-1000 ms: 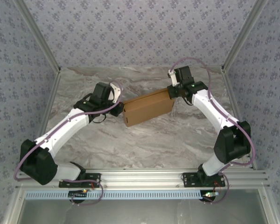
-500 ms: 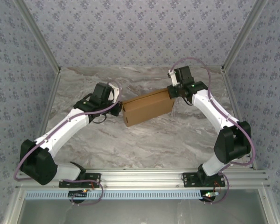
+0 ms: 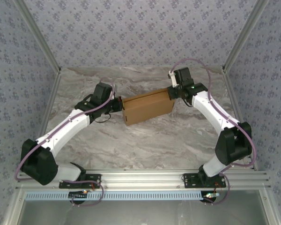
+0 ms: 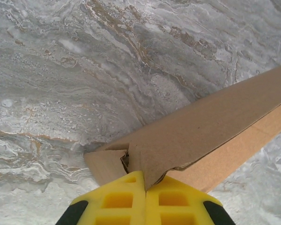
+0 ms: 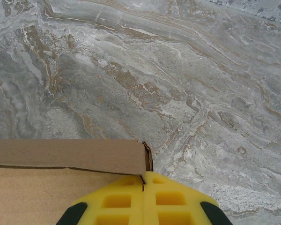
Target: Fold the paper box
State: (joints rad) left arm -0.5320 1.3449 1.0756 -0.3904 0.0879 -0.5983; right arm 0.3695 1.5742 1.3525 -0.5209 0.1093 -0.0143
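You have the paper box (image 3: 147, 108) on the desk (image 3: 145, 145): left pincer (image 4: 145, 177) clamps its 9 o'clock end, right pincer (image 5: 144, 177) its 3 o'clock corner.

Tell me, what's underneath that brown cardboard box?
The marble table shows all around the paper box. Whatever lies directly beneath it is covered by the cardboard, so I cannot tell.

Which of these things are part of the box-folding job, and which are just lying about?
Part of the job:
- paper box
- left gripper, shut on the box's left end
- right gripper, shut on the box's right end

Just surroundings:
- marble table under the box
- patterned walls
- metal rail at the arm bases
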